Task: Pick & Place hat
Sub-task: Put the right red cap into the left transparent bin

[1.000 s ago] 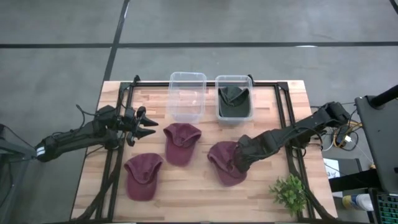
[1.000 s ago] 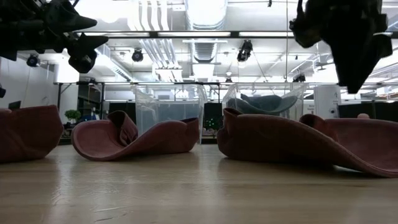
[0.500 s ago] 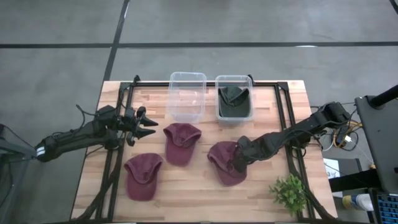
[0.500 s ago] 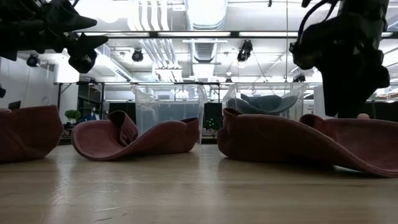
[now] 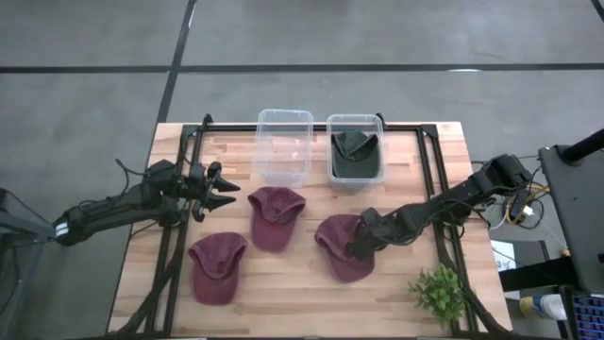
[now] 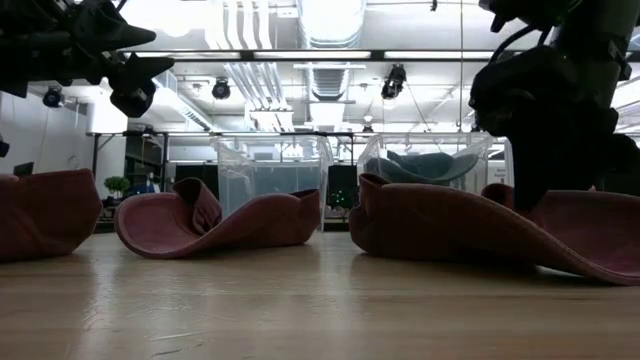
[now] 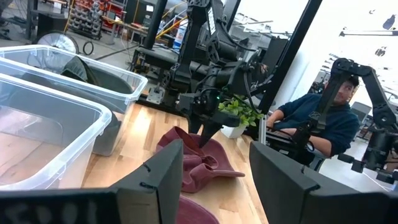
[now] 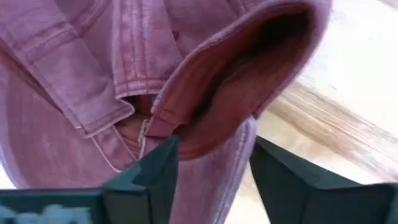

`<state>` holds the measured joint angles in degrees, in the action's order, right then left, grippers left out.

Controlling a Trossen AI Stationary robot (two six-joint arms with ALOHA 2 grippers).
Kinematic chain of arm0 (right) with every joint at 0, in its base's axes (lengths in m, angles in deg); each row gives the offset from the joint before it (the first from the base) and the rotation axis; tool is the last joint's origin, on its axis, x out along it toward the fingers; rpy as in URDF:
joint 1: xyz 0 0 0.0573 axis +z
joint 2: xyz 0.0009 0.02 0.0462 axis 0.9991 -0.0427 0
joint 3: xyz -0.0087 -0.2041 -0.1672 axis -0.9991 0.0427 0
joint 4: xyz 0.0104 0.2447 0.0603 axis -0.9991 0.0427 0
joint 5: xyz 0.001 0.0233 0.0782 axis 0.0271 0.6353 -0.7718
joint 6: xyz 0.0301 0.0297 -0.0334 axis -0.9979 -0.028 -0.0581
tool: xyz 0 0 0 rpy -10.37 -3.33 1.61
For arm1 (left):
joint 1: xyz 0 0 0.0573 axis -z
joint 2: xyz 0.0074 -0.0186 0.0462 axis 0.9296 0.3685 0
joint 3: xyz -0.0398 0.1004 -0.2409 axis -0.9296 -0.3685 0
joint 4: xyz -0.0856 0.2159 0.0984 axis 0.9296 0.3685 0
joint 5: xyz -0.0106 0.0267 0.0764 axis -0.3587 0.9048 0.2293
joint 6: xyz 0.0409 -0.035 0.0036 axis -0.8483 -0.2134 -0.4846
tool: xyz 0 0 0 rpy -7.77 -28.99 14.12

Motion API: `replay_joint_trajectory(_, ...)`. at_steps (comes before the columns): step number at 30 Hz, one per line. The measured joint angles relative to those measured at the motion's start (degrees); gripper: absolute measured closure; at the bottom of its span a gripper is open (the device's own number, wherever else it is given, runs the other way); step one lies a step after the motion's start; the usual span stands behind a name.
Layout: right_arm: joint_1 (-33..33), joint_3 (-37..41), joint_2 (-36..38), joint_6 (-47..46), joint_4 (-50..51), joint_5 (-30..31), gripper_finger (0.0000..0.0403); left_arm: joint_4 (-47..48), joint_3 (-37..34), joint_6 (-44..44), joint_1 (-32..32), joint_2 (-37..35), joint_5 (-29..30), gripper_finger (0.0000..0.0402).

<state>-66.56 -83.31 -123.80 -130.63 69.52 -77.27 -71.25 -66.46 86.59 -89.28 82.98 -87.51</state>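
Note:
Three maroon hats lie on the wooden table. My right gripper [image 5: 356,250] points steeply down at the right-hand hat [image 5: 335,236]. Its fingers are open and stand on either side of that hat's upturned rim [image 8: 217,124]. In the low view the fingertips are hidden behind the hat [image 6: 450,225]. My left gripper [image 5: 226,194] waits open above the table's left side, level, with nothing between its fingers. Another maroon hat [image 5: 276,217] lies in the middle and one more [image 5: 217,266] at the near left. My right gripper comes at the right-hand hat from above, slanting. The hat's curled rim [image 8: 205,140] lies in the gap between the fingers. I cannot tell whether the fingers touch it. The hat rests on the table.
A clear empty bin [image 5: 284,144] and a clear bin [image 5: 356,175] holding a dark green hat stand at the far edge. A small green plant [image 5: 439,293] stands at the near right corner. A person [image 7: 317,124] sits beyond the table's right side.
My right gripper has come down onto the right-hand hat and tipped more steeply downward; in the low view its tips have sunk behind the hat's crown. The hats lie as before.

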Motion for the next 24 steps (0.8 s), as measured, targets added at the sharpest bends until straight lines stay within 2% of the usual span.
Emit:
replay_joint_trajectory(4,0.0,0.2,0.0,-1.4,0.0,1.4,0.0281,0.0,0.0,0.5,0.0,0.0,0.0,0.0223)
replay_joint_trajectory(9,0.0,0.3,0.0,-0.6,-0.2,2.3,0.0375,0.0,0.0,1.9,0.0,0.0,0.0,0.0223)
replay_joint_trajectory(10,0.0,0.3,0.0,-0.3,-0.3,2.4,0.0382,0.0,0.0,2.0,0.0,0.0,0.0,0.0223)
replay_joint_trajectory(17,0.4,-0.6,0.5,1.9,-2.6,2.6,0.0389,0.0,0.0,2.7,0.0,0.0,0.4,0.0223)
replay_joint_trajectory(24,0.8,-6.6,3.4,9.4,-5.4,3.5,0.0390,0.0,0.0,9.5,0.0,0.0,0.5,0.0223)
